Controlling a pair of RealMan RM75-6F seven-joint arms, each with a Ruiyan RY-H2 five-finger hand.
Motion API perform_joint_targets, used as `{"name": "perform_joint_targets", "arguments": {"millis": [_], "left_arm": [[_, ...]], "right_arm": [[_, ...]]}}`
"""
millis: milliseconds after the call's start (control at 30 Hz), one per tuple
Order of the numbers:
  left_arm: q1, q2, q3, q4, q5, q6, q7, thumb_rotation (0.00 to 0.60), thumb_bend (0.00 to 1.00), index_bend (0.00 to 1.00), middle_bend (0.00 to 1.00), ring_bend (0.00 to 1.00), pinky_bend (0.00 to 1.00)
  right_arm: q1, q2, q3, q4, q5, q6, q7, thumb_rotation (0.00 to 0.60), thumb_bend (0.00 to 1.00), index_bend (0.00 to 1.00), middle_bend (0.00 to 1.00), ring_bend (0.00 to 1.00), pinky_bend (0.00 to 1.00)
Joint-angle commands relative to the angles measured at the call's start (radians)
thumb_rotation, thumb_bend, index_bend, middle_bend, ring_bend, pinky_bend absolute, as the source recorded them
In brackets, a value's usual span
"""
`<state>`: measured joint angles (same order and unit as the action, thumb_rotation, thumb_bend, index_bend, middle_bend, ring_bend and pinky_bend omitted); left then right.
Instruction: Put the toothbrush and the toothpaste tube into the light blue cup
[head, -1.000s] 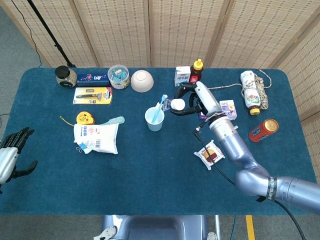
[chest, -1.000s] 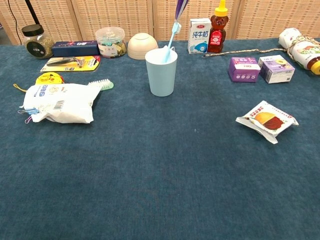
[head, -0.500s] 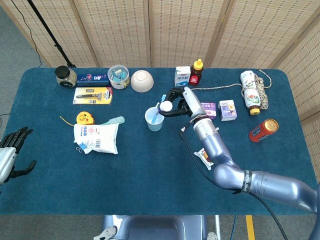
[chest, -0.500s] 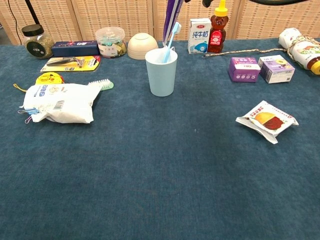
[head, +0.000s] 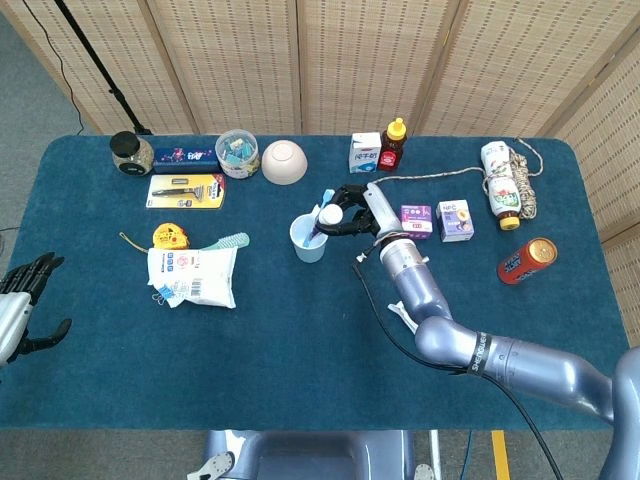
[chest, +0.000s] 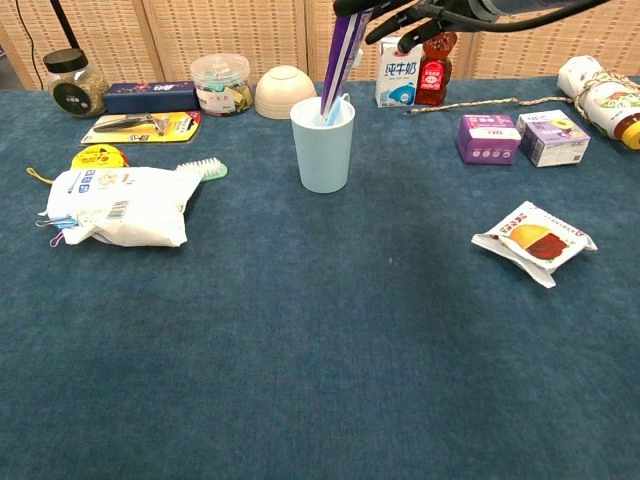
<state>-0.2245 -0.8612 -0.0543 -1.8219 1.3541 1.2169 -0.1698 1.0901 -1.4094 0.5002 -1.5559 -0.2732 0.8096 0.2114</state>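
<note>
Fingers (head: 343, 192) of the right hand (head: 352, 210) grasp the top of the toothpaste tube (chest: 340, 62), whose lower end is already inside the light blue cup (chest: 323, 145), next to the toothbrush (chest: 334, 110) that stands in the same cup. This cup stands on the blue table (chest: 320, 360) between the white bowl (head: 284, 162) and the purple boxes (chest: 488, 138). At the left edge of the head view, the left hand (head: 22, 300) holds nothing and its fingers are apart.

2 purple boxes (head: 415, 220) (head: 455, 220), 1 cup (head: 308, 240), 1 bowl (head: 284, 162), 1 can (head: 526, 260).
</note>
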Motion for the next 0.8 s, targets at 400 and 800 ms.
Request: {"name": "perform_joint_targets", "arguments": {"millis": [400,800], "left_arm": [[-0.004,0.0,0.0,-0.003,-0.002,-0.009,0.007,0.6,0.34,0.0,0.0,0.0,0.0],[-0.006,0.005,0.002,-0.003,-0.002,-0.019,0.001,0.6,0.34,0.0,0.0,0.0,0.0]], "right_arm": [[0.004,-0.066,0.008,0.06,0.014,0.008,-0.032,0.6,0.5,0.69,0.5,0.44,0.7],[0.002,-0.127,-0.002,0.118,0.016,0.004,-0.073,0.6,0.5,0.69,0.5,0.44,0.7]]}}
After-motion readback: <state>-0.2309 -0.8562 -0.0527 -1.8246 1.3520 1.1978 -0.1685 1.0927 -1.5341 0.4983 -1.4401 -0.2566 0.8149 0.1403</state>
